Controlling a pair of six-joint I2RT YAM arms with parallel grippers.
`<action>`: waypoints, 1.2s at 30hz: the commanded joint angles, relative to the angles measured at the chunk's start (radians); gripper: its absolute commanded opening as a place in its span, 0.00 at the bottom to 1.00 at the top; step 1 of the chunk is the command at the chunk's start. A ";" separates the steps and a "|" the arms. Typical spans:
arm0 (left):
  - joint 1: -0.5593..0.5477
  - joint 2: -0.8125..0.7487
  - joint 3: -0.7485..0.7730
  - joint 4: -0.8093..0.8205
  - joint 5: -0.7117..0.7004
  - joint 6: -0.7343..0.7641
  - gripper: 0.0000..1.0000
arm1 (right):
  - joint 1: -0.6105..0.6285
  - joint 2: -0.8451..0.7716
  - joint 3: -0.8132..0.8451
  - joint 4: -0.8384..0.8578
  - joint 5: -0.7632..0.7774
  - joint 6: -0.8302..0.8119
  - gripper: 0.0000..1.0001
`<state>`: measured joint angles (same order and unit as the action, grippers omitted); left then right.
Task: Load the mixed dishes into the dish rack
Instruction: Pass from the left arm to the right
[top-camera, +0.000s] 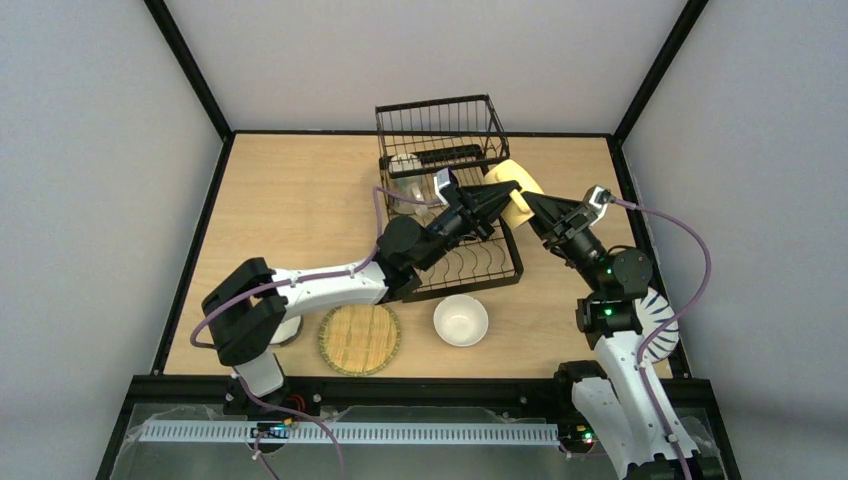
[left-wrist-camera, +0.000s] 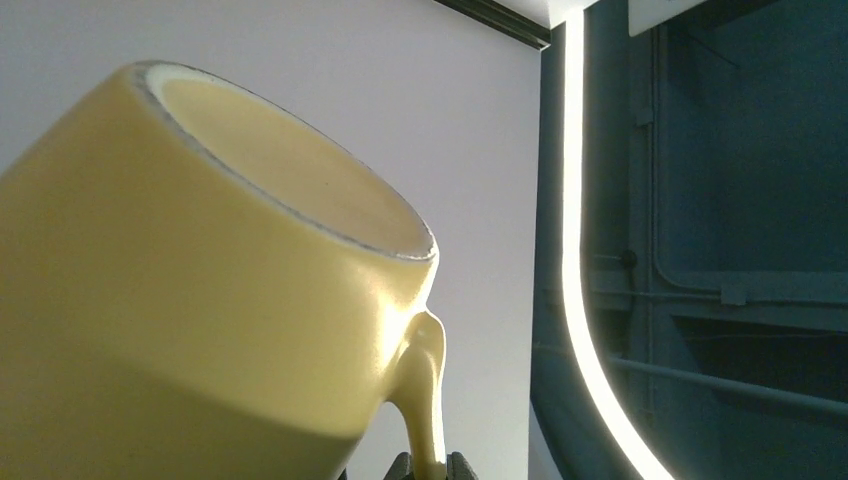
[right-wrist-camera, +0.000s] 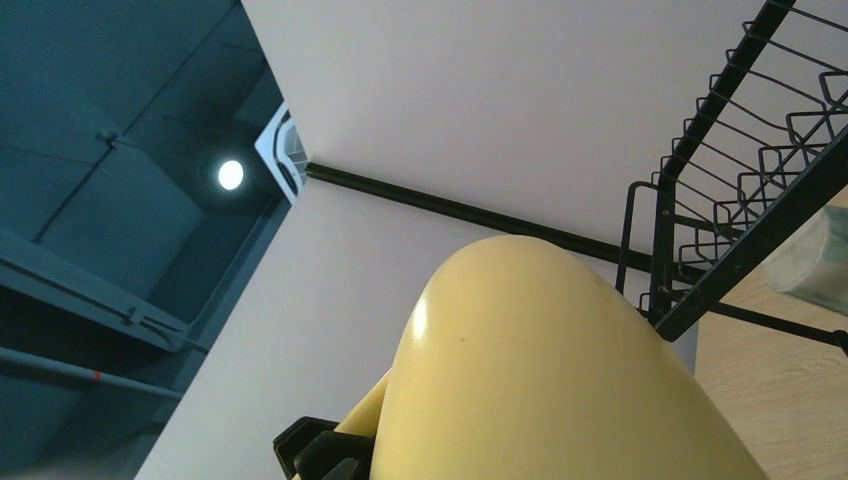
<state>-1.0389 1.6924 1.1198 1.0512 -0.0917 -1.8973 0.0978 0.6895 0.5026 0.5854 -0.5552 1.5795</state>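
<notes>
The left gripper (top-camera: 503, 198) is clamped tight on the handle of the pale yellow mug (top-camera: 520, 178). In the left wrist view its fingertips (left-wrist-camera: 402, 466) pinch the foot of the handle, and the mug rises above them tilted, with its base turned up and away from the wrist.

The right gripper (top-camera: 533, 205) meets the same mug from the opposite side. Its wrist camera is filled by the mug's rounded yellow wall, and its jaws are still open and closing on it.

The mug hangs in the air between the two grippers, handle toward the left arm and body toward the right arm, just off the right edge of the dish rack (top-camera: 440, 128). The rack's raised basket lies up and to the left of the mug in the top view, and the flat lower tray lies nearer the arm bases.

This looks like a handover, and it turns on the right arm taking the body before the handle is let go.

A clear tumbler (top-camera: 405, 178) stands in the rack — a white bowl (top-camera: 461, 320) and a woven bamboo plate (top-camera: 359, 338) wait on the table (top-camera: 290, 200).
</notes>
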 joint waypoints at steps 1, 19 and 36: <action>-0.011 -0.005 0.017 0.099 0.037 -0.011 0.02 | 0.010 0.008 -0.016 0.047 0.033 -0.003 0.66; 0.036 -0.065 -0.023 0.001 0.089 0.011 0.40 | 0.016 0.067 -0.001 0.063 -0.012 -0.103 0.00; 0.126 -0.179 -0.121 -0.207 0.226 0.041 0.84 | 0.016 0.153 0.085 0.137 -0.044 -0.224 0.00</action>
<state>-0.9348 1.5925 1.0317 0.8841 0.0822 -1.8698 0.1139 0.8310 0.5240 0.6300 -0.6151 1.4242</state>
